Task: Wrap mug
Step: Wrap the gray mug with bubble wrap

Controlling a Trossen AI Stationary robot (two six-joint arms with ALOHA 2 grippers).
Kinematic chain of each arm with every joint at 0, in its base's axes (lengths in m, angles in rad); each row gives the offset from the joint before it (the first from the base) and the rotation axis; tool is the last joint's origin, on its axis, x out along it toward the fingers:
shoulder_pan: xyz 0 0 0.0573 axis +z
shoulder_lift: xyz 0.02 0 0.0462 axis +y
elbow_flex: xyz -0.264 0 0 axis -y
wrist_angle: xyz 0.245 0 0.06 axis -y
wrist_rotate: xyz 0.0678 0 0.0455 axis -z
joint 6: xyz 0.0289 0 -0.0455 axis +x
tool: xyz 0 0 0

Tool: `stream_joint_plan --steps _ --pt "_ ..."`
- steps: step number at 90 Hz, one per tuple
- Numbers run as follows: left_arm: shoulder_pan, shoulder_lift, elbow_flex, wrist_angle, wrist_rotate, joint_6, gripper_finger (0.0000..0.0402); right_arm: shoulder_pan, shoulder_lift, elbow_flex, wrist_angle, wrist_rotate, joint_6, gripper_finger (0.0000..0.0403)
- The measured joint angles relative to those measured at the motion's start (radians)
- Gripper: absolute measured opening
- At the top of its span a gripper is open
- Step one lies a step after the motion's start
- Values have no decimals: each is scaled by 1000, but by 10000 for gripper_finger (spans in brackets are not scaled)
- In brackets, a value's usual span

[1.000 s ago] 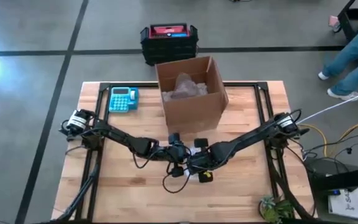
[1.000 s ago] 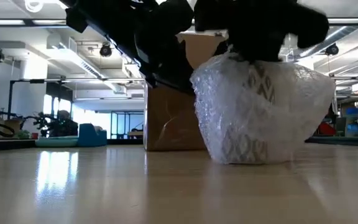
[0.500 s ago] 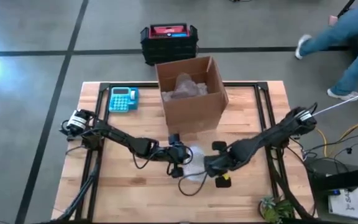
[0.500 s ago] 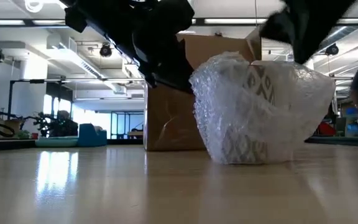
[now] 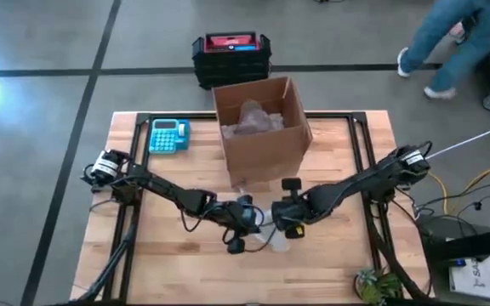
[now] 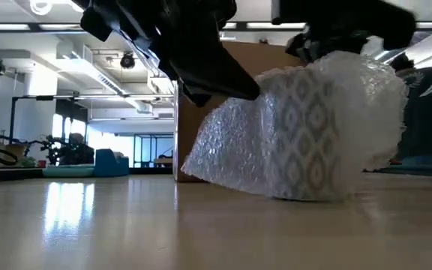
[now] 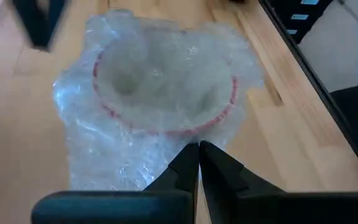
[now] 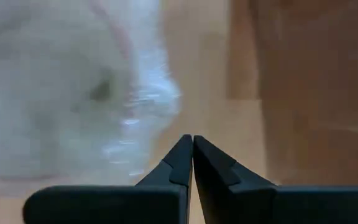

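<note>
We see the left tool (image 7: 197,149) pinching the bubble wrap (image 7: 160,106) around the mug (image 6: 306,131). At its three o'clock, the right tool (image 8: 192,144) is clenched, holding nothing, level with the mug's top.

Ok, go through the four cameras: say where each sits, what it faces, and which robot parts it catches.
High view: above the table, looking straight down; both arms meet at the bubble-wrapped mug before the cardboard box.
Low view: at tabletop height, looking level across at the mug; dark arm parts come in from above.
Left wrist view: on the left arm, facing the mug; the left pincer shows, shut.
Right wrist view: on the right arm; the right pincer shows, shut, beside blurred wrap.
Shared: the wrapped mug appears in all four.
</note>
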Motion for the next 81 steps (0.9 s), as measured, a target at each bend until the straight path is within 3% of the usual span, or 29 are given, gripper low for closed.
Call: stream_joint_plan --steps 11,24,30,41,54,81 --pt "0 -20 11 -55 22 -42 5 -5 -6 97 -136 -24 40 0" --pt "0 -53 31 -150 74 -51 5 31 -12 137 -26 -300 48 0" --pt "0 -55 34 -179 72 -51 3 61 -2 132 29 -359 30 0" --pt "0 -58 38 -173 69 -43 1 74 48 129 40 -355 32 0" --pt "1 -57 37 -178 66 -35 4 61 131 127 52 -249 20 0" --pt "2 -71 38 -188 59 -34 6 27 251 131 106 -272 -48 0"
